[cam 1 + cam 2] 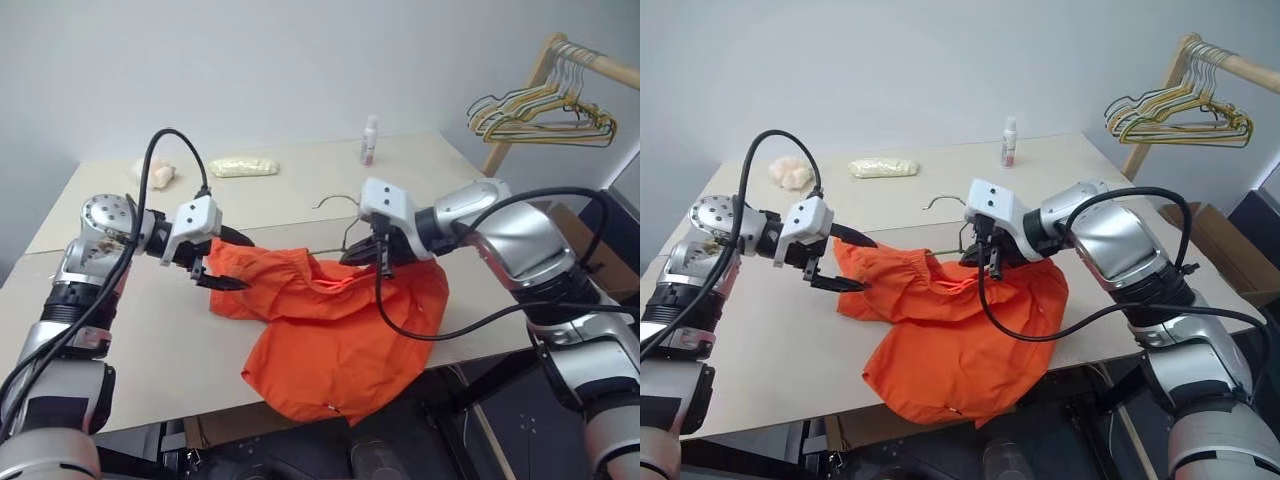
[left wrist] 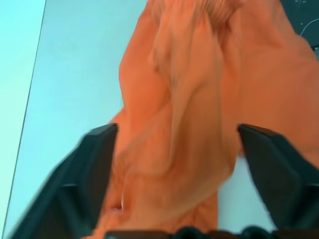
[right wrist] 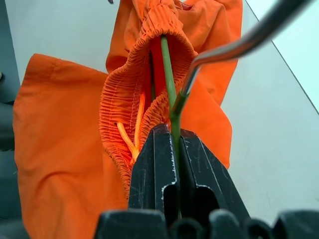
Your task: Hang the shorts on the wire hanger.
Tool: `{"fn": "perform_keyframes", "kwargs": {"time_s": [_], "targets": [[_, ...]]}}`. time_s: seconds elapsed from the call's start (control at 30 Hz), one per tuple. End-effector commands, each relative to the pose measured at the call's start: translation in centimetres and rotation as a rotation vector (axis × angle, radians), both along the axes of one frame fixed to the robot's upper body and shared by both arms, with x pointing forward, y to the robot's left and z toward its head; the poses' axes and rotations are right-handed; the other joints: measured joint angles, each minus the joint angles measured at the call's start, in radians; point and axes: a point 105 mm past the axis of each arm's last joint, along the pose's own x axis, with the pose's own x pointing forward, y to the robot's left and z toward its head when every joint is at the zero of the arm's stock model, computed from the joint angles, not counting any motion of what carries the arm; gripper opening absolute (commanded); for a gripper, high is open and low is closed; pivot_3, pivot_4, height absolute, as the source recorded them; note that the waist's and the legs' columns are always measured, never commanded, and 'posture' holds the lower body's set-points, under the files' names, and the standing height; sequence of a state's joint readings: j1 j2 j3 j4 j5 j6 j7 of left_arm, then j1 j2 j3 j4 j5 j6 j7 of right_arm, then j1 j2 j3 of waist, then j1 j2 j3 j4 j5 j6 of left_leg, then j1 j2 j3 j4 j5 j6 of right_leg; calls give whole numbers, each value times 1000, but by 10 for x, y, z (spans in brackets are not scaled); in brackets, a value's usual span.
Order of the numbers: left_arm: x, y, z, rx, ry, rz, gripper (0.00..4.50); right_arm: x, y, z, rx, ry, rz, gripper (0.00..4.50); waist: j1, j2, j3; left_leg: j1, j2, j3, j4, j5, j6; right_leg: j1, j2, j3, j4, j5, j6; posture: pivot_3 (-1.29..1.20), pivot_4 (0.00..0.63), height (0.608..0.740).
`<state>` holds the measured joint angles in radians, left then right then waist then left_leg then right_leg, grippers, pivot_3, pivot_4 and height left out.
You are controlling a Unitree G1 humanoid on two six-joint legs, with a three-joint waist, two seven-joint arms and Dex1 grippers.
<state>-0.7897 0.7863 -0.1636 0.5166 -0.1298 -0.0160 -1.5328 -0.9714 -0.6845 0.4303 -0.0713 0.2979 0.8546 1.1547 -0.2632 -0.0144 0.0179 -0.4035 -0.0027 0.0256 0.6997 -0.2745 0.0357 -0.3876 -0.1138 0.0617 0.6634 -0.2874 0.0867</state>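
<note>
The orange shorts [image 1: 340, 330] lie crumpled on the table [image 1: 150, 340], one leg hanging over the front edge. My right gripper [image 3: 174, 134] is shut on the thin olive wire of the wire hanger [image 3: 167, 64], which runs into the gathered waistband. The hanger's hook [image 1: 335, 201] pokes out behind the shorts; the rest of the hanger is hidden inside the fabric. My left gripper [image 1: 232, 260] stands open at the shorts' left end, its fingers [image 2: 94, 164] spread on either side of a bunched fold [image 2: 189, 99] without pinching it.
A small bottle [image 1: 370, 140], a pale yellow packet [image 1: 240, 167] and a pale lump [image 1: 160, 175] sit at the table's far side. A wooden rack with a bunch of coloured hangers [image 1: 545, 110] stands at the right. A cardboard box [image 1: 1210, 225] sits beyond the table's right edge.
</note>
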Motion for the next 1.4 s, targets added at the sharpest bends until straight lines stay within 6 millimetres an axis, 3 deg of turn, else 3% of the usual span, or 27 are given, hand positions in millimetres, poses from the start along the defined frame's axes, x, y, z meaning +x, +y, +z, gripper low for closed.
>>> {"fn": "perform_keyframes", "kwargs": {"time_s": [0.03, 0.13, 0.23, 0.63, 1.03, 1.4], "targets": [[5, 6, -6, 29, -44, 36, 4469, -1, -4, 22, 38, -68, 11, 0, 0, 0, 0, 0, 0, 0, 0, 0, 0, 0, 0, 0, 0, 0, 0, -207, 0, 740], [10, 4, -20, 61, -52, 63, 4469, -2, -5, 24, 40, -70, 15, 0, 3, 0, 0, -1, 0, 0, 0, 0, 0, 0, 0, 0, 0, 0, 0, -209, 0, 740], [11, 4, -28, 90, -58, 51, 3921, -2, -6, 25, 39, -71, 16, 0, 2, 0, 0, -1, 0, 0, 0, 0, 0, 0, 0, -1, 0, 0, 0, -216, 0, 740], [19, 2, -20, 39, -81, 85, 34, -3, -10, 27, 41, -62, 12, 0, -1, 0, 0, -1, 0, 0, 0, 0, 0, -1, 0, -1, 0, 0, 0, -215, 0, 740], [31, 19, -2, -12, -119, 215, 34, -5, -29, 4, -105, -88, 2, 0, 1, 0, 0, -1, 0, 0, 0, 0, 0, 0, 0, -1, 0, 0, 0, -211, 0, 740], [26, 18, -6, -23, -110, 221, 34, 1, -38, 15, -60, -72, -62, 0, 0, 0, 0, -1, 0, 0, 0, 0, 0, -1, 0, -1, 0, 0, 0, -211, 0, 740]]}}
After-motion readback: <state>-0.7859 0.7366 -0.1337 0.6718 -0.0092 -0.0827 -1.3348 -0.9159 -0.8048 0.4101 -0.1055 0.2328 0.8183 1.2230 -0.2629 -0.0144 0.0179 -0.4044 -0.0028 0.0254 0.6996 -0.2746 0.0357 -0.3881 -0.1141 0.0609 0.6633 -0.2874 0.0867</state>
